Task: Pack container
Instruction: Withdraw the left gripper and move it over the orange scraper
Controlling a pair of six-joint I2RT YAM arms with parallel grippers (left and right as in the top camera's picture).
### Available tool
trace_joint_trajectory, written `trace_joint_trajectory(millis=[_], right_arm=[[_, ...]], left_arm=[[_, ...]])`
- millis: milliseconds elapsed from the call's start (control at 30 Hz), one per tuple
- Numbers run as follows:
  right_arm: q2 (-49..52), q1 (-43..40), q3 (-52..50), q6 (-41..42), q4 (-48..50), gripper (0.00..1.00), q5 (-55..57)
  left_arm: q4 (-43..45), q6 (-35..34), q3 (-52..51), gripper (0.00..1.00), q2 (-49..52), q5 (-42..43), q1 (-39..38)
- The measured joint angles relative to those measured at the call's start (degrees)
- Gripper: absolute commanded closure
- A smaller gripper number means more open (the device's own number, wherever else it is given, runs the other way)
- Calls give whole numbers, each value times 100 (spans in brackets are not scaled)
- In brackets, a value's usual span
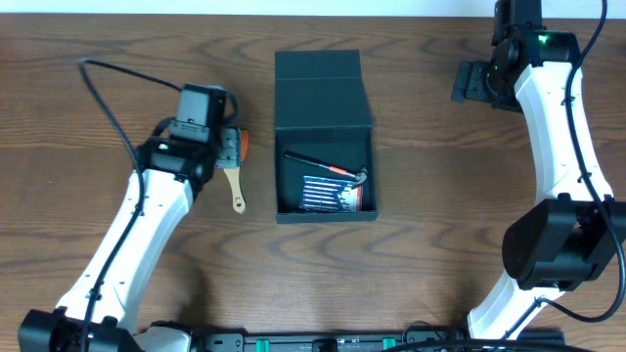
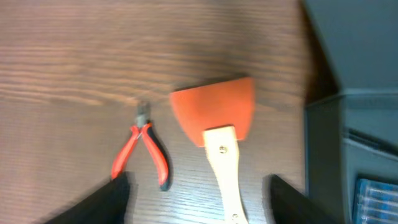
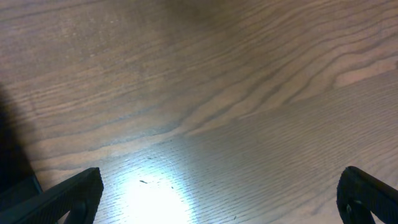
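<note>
left gripper (image 2: 199, 182): spread wide, empty, poised over scraper (image 2: 214, 109) and pliers (image 2: 144, 146) on table (image 2: 74, 56). right gripper (image 3: 219, 183): spread, empty, well apart from the work. container (image 1: 326, 217): mid-table, lid (image 1: 318, 73) flapped back, just right of the loose tools. risks, as judged: catching both tools in one closing, given their closeness; slipping off the flat scraper; clipping the container wall in transfer. count: one container, one scraper, one pliers; inside, one long tool (image 1: 323, 164), one bit case (image 1: 328, 193).

scraper (image 2: 214, 109): on table (image 1: 98, 39), left of container (image 1: 323, 108); pliers (image 2: 146, 146): beside scraper, on side away from container; tools (image 1: 328, 186): in container
</note>
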Motion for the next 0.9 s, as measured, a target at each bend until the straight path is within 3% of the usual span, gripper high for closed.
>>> trace_joint_trajectory(millis=[400,900], right_arm=[[0,0,0,0,0,1,0],[2,0,0,-2,0,1,0]], left_arm=[[-61,-647,0,2,343,101,103],[-149,-1593,-2,5,2319,658,103]])
